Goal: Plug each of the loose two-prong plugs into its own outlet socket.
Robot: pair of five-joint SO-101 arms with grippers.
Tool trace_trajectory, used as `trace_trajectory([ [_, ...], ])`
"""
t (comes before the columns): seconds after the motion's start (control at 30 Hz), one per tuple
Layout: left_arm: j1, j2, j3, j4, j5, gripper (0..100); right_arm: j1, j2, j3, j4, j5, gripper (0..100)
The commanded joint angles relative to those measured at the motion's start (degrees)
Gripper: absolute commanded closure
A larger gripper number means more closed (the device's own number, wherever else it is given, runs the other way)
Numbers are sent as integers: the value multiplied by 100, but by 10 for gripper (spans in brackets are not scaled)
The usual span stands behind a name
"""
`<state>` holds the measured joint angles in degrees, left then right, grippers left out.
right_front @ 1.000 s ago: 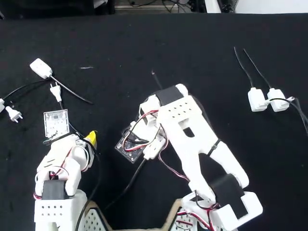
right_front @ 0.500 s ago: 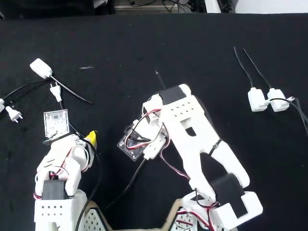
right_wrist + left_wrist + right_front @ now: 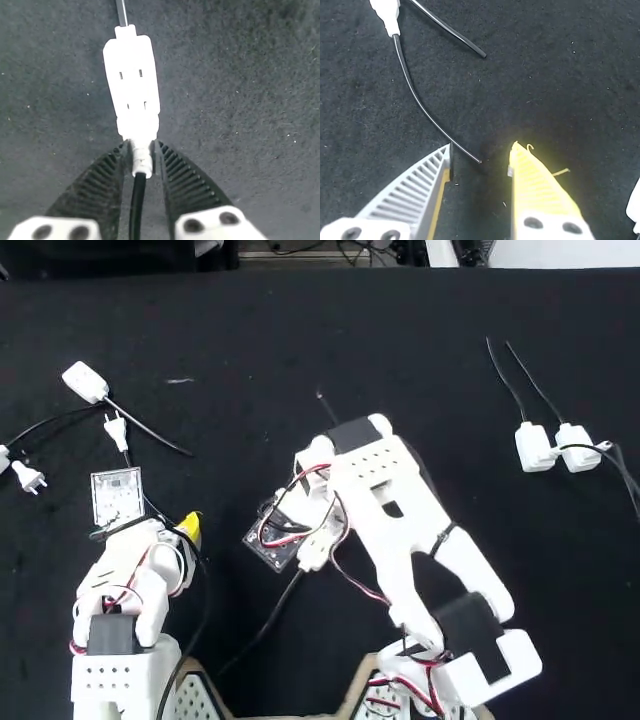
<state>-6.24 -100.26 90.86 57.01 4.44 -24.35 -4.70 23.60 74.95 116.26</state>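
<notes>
From above, the black cloth surface point(image 3: 300, 330) carries a loose white two-prong plug point(image 3: 117, 428) near its left edge, just beside a white rectangular socket block point(image 3: 85, 382), with the left arm point(image 3: 125, 580) below them and the right arm point(image 3: 400, 510) at the middle. At the left wrist, the left arm's jaws stand apart, and the end of a thin black cable point(image 3: 427, 117) lies between them. At the right wrist, the right arm's jaws are clamped on a small white plug on a black lead point(image 3: 141, 157), which sits against the end of a long white outlet strip point(image 3: 134, 95).
</notes>
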Motion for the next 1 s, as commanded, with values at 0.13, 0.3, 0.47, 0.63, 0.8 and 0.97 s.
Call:
trace_trajectory([
  [0.13,-66,-53,-347,-185,18,805,-246,242,-75,-18,35,988],
  [0.3,-66,-53,-347,-185,18,805,-316,198,-75,325,18,988],
  [0.47,-75,-53,-347,-185,26,805,-510,198,-66,396,-369,988],
  [0.63,-75,-53,-347,-185,26,805,-519,198,-57,396,-396,988],
  [0.8,-75,-53,-347,-185,26,805,-387,189,75,396,-396,988],
  [0.97,-75,-53,-347,-185,18,805,-114,171,242,88,-396,988],
])
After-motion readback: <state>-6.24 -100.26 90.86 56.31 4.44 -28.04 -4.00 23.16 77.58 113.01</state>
